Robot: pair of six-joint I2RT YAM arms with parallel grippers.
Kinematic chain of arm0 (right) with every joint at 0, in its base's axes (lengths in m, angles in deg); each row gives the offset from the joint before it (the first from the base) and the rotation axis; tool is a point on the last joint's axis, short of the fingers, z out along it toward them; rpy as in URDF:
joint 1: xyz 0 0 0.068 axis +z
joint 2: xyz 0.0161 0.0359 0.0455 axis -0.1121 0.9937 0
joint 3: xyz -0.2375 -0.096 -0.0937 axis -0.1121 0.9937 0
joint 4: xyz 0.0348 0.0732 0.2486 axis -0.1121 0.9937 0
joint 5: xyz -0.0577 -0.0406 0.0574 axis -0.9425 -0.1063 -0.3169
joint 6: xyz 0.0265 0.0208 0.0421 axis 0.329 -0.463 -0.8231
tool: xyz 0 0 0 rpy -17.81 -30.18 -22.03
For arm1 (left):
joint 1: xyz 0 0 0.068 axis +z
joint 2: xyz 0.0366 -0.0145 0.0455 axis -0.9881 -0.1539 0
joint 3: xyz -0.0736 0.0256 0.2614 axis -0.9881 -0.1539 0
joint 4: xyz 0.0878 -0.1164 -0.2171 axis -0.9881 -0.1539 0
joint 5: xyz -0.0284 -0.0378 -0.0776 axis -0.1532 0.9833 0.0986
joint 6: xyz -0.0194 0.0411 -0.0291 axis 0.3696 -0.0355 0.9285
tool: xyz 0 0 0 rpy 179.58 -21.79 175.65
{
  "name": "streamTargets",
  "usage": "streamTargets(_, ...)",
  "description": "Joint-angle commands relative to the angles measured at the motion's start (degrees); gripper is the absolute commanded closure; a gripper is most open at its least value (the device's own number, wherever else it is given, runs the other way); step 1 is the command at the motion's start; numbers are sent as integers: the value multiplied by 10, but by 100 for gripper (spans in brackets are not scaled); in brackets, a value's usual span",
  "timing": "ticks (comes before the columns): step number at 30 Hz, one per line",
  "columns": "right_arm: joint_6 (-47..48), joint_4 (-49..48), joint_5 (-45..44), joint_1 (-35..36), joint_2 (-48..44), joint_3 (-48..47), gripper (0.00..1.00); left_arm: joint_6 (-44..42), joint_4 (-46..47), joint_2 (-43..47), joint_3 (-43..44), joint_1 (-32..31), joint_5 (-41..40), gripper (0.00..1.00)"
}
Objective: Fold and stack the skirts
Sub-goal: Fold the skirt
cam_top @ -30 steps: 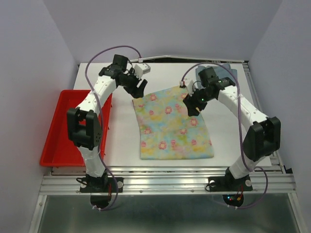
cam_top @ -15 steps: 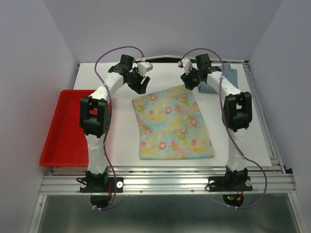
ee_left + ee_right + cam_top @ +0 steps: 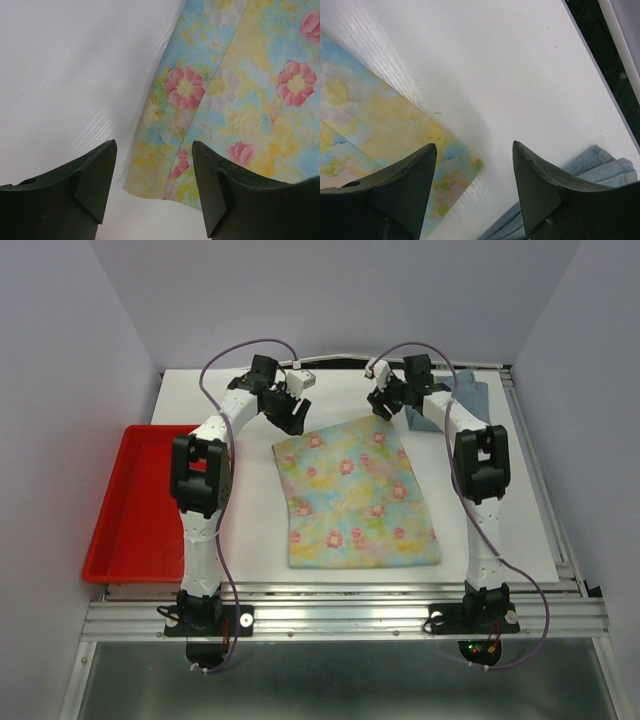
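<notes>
**Top view.** The floral skirt (image 3: 360, 495) lies spread flat at the middle of the desk (image 3: 250, 530), roughly a four-sided panel with its narrower edge at the far side. The denim skirt (image 3: 468, 392) sits at the far right of the desk, behind the right arm and partly hidden by it, so its lay cannot be judged. A red tray (image 3: 130, 500) stands off the left side. The left jaws hang over the far left corner of the floral skirt, the right jaws near its far right corner.

**Left wrist view.** The left jaws stand apart with nothing between them. The corner of the floral skirt (image 3: 240, 100) lies directly below the gap, flat on the desk, with a seam line running up from it.

**Right wrist view.** The right jaws are likewise apart and empty. The far right corner of the floral skirt (image 3: 395, 130) lies below the gap, and the edge of the denim skirt (image 3: 600, 165) is just beside it, apart from it by a strip of bare desk.

**Handling assessment.** The floral cloth looks thin, light and limp. It should drape and slide easily and is not fragile, but a one-corner lift would let it sag and twist. The two far corners are the sound grip points, pinched together and carried toward the near edge for an even fold. On the right, there is a risk of catching the denim along with the corner.
</notes>
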Motion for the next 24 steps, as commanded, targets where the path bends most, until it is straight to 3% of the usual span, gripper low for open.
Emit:
streamTargets(1, 54, 13, 59, -3, 42, -77, 32, 14, 4, 23, 10, 12, 27, 27)
streamTargets(13, 109, 101, 88, -28, 104, -97, 33, 39, 13, 34, -14, 26, 39, 27)
streamTargets(16, 123, 126, 96, -34, 112, -103, 42, 39, 4, 23, -8, 30, 38, 27)
streamTargets(19, 139, 147, 99, -34, 119, -105, 58, 32, -8, 4, 6, 32, 25, 27)
streamTargets(24, 137, 156, 109, -34, 126, -124, 93, 7, -44, -31, 55, 36, 21, 25)
